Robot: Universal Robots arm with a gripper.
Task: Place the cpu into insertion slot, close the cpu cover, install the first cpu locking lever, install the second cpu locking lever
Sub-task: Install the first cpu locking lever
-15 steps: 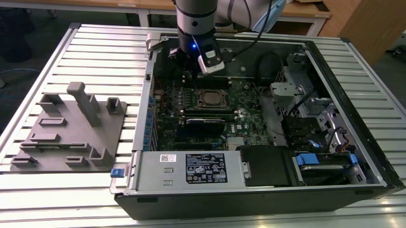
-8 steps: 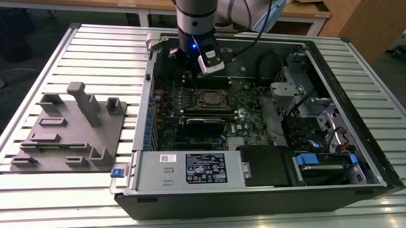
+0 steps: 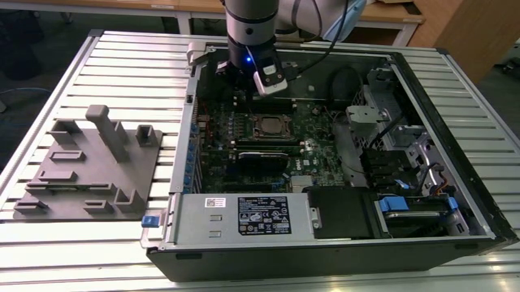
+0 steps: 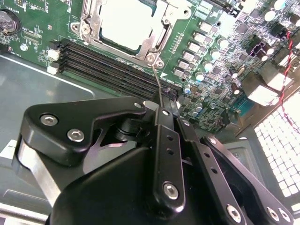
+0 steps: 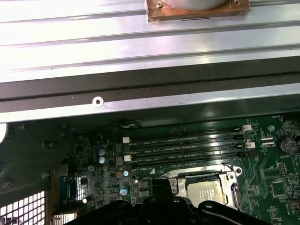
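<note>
At the left of the exterior view, a grey fixture [image 3: 89,164] lies on the slatted surface [image 3: 122,61]. To its right the open computer case [image 3: 187,201] holds the green motherboard [image 3: 219,146]. Near the frame's middle sits the insertion slot [image 3: 254,128], and the arm hangs just above it in the upper centre.

In the second wrist view the cpu [image 4: 126,21] lies flat in the slot at the upper left. Its dull silver top shows through the square opening of the cpu cover [image 4: 92,26], which lies down over it. Placing and covering therefore look done, and the step in hand seems to be a locking lever [image 4: 156,77]. This thin rod rises from the socket's corner, past the memory slots [image 4: 103,63], to the tip of the gripper [image 4: 161,105] at mid-frame.

The jaws look drawn together there; whether they pinch the rod or merely press on it I cannot tell. Seating such a lever, I judge, calls for a steady push down and under its catch, without the rod slipping off the tip.
</note>
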